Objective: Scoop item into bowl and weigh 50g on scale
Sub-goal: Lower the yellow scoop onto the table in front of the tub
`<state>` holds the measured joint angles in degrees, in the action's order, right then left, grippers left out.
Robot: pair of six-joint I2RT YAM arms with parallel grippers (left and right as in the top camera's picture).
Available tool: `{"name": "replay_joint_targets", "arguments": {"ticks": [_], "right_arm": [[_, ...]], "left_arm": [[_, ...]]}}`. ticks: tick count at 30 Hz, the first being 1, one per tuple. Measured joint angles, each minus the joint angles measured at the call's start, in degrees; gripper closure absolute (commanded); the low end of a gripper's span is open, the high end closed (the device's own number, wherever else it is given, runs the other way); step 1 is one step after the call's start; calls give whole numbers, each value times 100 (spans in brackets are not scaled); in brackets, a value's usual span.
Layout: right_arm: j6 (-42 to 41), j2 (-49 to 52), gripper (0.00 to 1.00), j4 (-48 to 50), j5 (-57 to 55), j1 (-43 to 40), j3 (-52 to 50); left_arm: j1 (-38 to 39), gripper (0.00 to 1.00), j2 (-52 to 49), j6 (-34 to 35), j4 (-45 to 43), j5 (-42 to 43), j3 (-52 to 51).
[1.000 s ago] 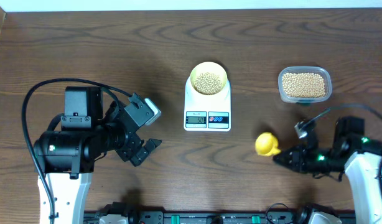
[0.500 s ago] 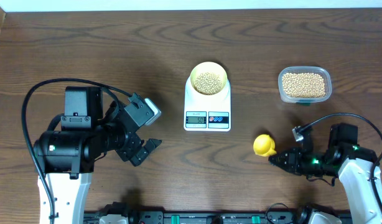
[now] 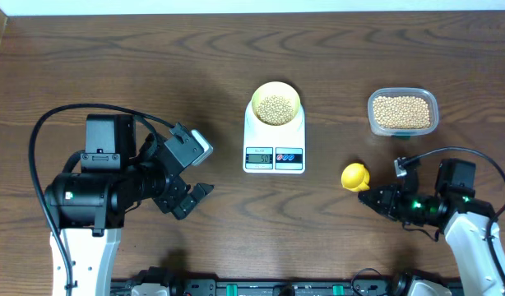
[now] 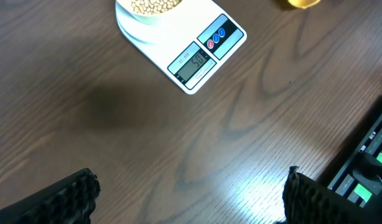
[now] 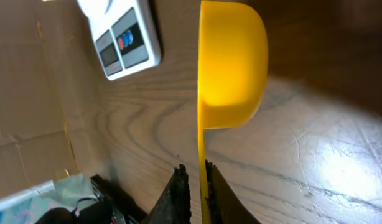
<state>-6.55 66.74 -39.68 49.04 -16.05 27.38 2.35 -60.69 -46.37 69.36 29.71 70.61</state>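
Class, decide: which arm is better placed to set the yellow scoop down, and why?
Right: right gripper grips the bright yellow plastic scoop by its handle; left gripper stands open, left of the white digital scale.

The scale [image 3: 274, 148], with the bowl [image 3: 275, 105] sitting on its platform, is blocking any straight path across mid-table. The clear tub [image 3: 402, 113] is taking up the far right. The yellow scoop [image 3: 354, 176], pinched by the right gripper [image 3: 369, 197], is filling the gap near the scale's front right corner. The table [image 3: 113, 66] is lying open between the wide-spread left gripper [image 3: 199, 171] and the scale, and along the far edge behind the bowl.
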Motion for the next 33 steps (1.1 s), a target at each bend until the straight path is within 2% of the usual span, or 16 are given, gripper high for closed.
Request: {"name": "replay_joint_targets", "arguments": {"ticks": [5, 7, 11, 16, 18, 21, 27, 33], "right_arm": [[-203, 0, 85, 2, 2, 0, -306], [-234, 0, 76, 0, 0, 0, -345], [-297, 0, 67, 59, -42, 0, -350], [-328, 0, 46, 254, -597, 0, -352], [-334, 0, 34, 479, -866, 0, -356], [-348, 0, 1, 870, -1211, 0, -356], [-350, 0, 1, 1462, -1690, 0, -358], [-350, 0, 1, 1438, -2304, 0, -339]], "left_arm": [[0, 4, 0, 0, 0, 0, 2], [0, 4, 0, 0, 0, 0, 2], [0, 4, 0, 0, 0, -2, 2], [0, 4, 0, 0, 0, 0, 2], [0, 4, 0, 0, 0, 0, 2], [0, 4, 0, 0, 0, 0, 2], [0, 4, 0, 0, 0, 0, 2], [0, 4, 0, 0, 0, 0, 2]]}}
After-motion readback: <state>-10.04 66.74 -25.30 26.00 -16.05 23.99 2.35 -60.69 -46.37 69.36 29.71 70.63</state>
